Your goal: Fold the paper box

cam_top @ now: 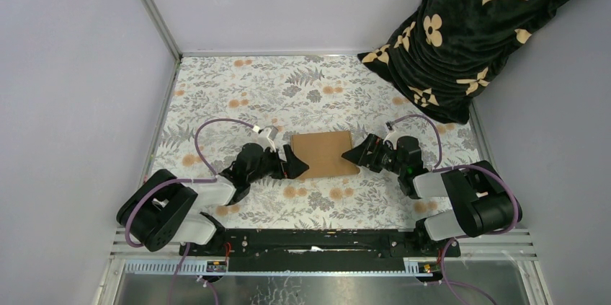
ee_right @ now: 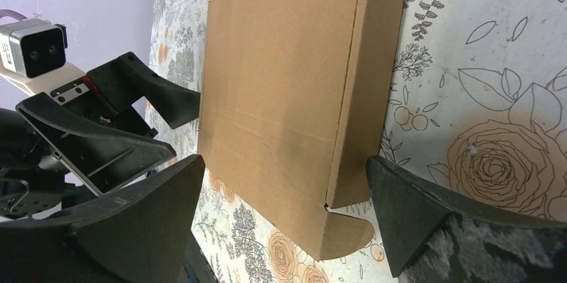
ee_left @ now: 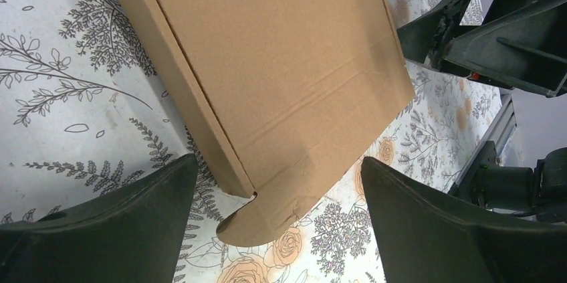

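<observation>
The paper box (cam_top: 323, 153) is a small flat brown cardboard box lying on the floral table cover between the two arms. In the left wrist view the box (ee_left: 281, 62) fills the upper middle, with a rounded tab (ee_left: 267, 219) sticking out at its near corner. My left gripper (ee_left: 279, 223) is open, its fingers either side of that corner, not touching it. In the right wrist view the box (ee_right: 281, 96) shows its top and side wall, with a rounded tab (ee_right: 348, 233) at its near corner. My right gripper (ee_right: 284, 216) is open around that corner. In the top view both grippers (cam_top: 292, 163) (cam_top: 354, 155) sit at the box's sides.
A dark patterned cloth (cam_top: 475, 24) hangs at the back right over the table's corner. Grey walls close the left, back and right. A black rail (cam_top: 317, 240) with the arm bases runs along the near edge.
</observation>
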### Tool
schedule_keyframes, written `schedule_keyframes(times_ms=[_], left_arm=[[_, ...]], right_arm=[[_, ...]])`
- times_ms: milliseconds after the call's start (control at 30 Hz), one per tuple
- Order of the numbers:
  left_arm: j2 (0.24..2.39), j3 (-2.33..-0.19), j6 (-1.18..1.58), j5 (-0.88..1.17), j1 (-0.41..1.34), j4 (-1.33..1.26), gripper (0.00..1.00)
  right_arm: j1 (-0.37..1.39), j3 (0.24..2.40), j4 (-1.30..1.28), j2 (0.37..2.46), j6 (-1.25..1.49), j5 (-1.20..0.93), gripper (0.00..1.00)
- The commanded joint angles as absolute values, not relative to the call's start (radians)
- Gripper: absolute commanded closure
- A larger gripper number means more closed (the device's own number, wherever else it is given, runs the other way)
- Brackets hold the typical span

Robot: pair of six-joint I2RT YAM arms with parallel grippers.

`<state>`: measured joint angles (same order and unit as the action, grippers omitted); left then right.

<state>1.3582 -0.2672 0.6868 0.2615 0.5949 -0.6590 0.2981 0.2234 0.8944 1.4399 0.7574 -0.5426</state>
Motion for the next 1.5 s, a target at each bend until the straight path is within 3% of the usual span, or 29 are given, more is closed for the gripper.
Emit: schedule_keyframes(times_ms=[0, 767, 1467], left_arm=[[1.340, -0.252, 0.687, 0.249, 0.603, -0.706, 0.01], [1.377, -0.280, 0.713, 0.219, 0.669, -0.736, 0.01], [1.192, -0.327, 0.703, 0.183, 0.718, -0.541, 0.01]], right_arm=[[0.301, 0.217, 0.919, 1.419, 0.750, -0.560, 0.00], [0.301, 0.211, 0.954, 1.395, 0.777, -0.597, 0.00], [0.301, 0.230, 0.702, 1.091, 0.790, -0.610, 0.00]])
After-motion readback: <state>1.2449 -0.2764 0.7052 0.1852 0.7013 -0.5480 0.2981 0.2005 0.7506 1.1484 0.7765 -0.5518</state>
